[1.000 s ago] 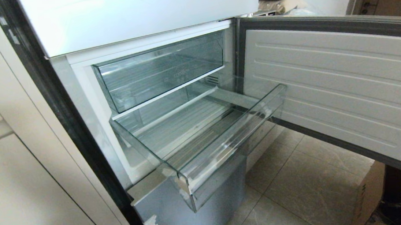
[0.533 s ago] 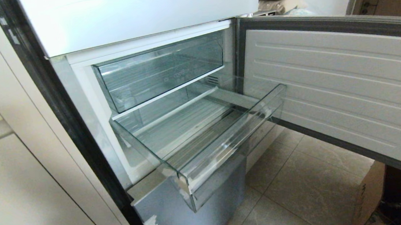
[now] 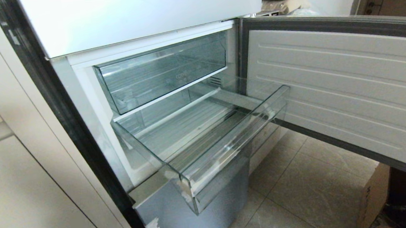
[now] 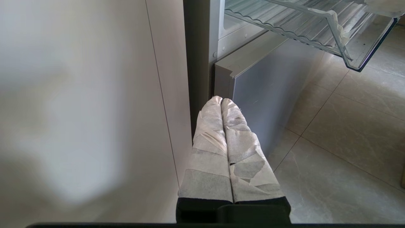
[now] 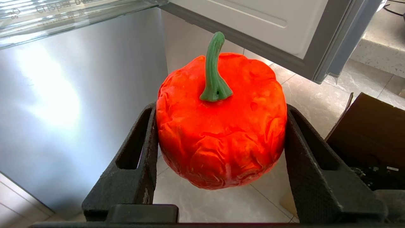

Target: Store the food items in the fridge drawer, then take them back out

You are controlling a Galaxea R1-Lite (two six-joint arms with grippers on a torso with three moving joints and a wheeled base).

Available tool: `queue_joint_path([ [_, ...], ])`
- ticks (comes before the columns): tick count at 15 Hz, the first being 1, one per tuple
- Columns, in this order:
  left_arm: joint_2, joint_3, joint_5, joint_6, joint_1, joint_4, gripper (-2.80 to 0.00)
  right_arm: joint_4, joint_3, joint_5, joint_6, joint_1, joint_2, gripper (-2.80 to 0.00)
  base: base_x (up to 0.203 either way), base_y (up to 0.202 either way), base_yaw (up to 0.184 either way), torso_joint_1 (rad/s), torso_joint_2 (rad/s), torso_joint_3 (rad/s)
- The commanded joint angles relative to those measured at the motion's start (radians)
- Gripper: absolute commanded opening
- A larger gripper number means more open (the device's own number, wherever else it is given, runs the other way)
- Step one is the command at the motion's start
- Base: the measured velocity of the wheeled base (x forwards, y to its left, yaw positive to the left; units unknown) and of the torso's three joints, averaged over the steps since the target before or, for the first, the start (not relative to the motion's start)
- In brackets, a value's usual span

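The fridge drawer point(image 3: 229, 152), wide, shallow and clear, stands pulled out of the open fridge and holds nothing; its taped front corner point(image 4: 338, 28) also shows in the left wrist view. One food item point(image 5: 221, 142), a glossy red round fruit with a green stem, hangs above the floor tiles, pinched between the black fingers of my right gripper point(image 5: 221, 109). My left gripper point(image 4: 221, 99), its fingers wrapped in white tape, is shut on nothing, low beside the steel lower door. Neither arm appears in the head view.
The fridge door point(image 3: 335, 90) stands open to the right. A deeper clear drawer point(image 3: 161, 69) sits pushed in above. The steel lower door point(image 3: 198, 218) is below, a pale cabinet panel point(image 3: 29, 205) to the left, a cardboard box point(image 3: 374, 194) on the floor at right.
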Motion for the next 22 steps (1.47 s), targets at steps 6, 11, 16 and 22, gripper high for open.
queue_joint_path([
  [6,0.0,0.0,0.0,0.0,0.0,0.0,-2.8,0.0,0.0,0.0,-0.001,0.0,0.0,-2.8,0.0,0.0,0.0,0.0,0.0,0.0],
  [11,0.0,0.0,0.0,0.0,0.0,0.0,-2.8,0.0,0.0,0.0,-0.001,0.0,0.0,-2.8,0.001,-0.003,0.089,0.0,0.0,0.001],
  [16,0.0,0.0,0.0,0.0,0.0,0.0,-2.8,0.001,0.0,0.0,-0.001,0.0,0.001,-2.8,0.002,-0.009,0.175,0.002,0.0,0.001],
  [22,0.0,0.0,0.0,0.0,0.0,0.0,-2.8,-0.001,0.0,0.0,-0.002,0.0,0.0,-2.8,0.002,-0.007,0.178,0.002,0.0,0.002],
])
